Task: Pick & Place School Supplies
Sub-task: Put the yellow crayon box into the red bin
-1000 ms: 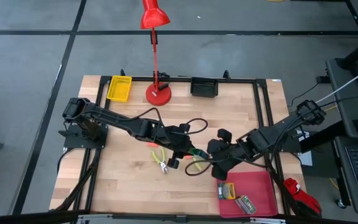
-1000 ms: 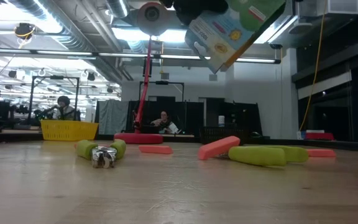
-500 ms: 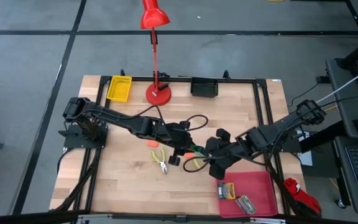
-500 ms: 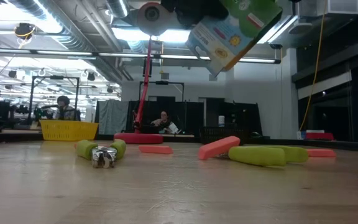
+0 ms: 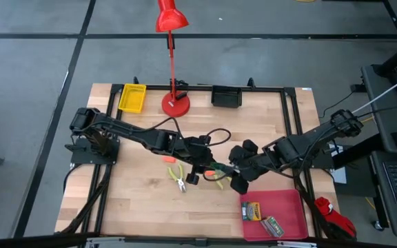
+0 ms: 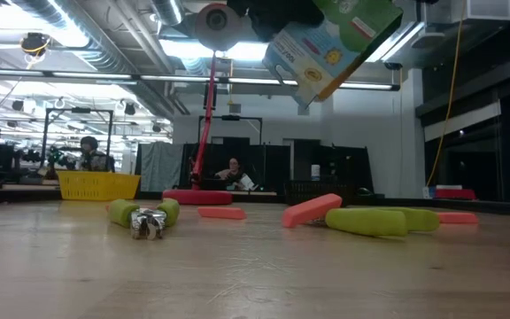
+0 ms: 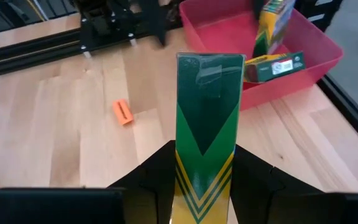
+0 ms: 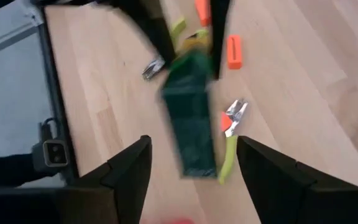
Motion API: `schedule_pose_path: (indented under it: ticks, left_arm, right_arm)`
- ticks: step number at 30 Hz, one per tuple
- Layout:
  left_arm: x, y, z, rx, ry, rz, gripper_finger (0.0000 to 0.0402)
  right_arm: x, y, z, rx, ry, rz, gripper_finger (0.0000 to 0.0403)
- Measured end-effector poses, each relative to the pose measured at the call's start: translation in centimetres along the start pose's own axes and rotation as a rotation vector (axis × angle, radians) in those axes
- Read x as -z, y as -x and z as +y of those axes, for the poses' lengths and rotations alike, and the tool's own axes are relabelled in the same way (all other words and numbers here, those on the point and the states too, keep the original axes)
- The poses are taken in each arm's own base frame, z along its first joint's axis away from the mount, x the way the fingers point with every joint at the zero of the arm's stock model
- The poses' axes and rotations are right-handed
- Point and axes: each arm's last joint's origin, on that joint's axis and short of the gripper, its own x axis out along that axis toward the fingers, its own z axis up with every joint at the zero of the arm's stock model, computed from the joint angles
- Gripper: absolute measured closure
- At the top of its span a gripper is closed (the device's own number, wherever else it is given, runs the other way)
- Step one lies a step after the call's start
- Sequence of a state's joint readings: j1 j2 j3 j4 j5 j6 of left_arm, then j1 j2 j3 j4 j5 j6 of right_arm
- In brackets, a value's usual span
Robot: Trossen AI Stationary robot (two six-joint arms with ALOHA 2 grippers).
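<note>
Holding third green pack (image 7: 206,134) clamped in left gripper (image 5: 200,167) mid-frame, right gripper (image 5: 236,172) spread wide alongside; two packs (image 5: 260,217) lying in red tray (image 5: 291,207), pliers (image 5: 178,178) waiting on desk (image 5: 136,200).

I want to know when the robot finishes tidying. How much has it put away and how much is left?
Done: two printed packs already lie in the red tray. In hand: the left gripper holds a third green pack above the table, with the open right gripper facing it. Left: two pairs of pliers and the orange pieces lie on the wood.
</note>
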State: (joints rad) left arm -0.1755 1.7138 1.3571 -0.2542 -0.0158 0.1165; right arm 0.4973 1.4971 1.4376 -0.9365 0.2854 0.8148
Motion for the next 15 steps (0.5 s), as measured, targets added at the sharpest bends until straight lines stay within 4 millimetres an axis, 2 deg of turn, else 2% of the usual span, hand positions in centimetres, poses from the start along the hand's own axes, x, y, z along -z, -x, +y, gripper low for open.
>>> schedule_pose_path:
  ticks: [15]
  left_arm:
    - [-0.61, 0.23, -0.09, 0.032, 0.013, -0.059, 0.0284]
  right_arm:
    - [0.07, -0.48, 0.29, 0.045, 0.003, -0.042, 0.0165]
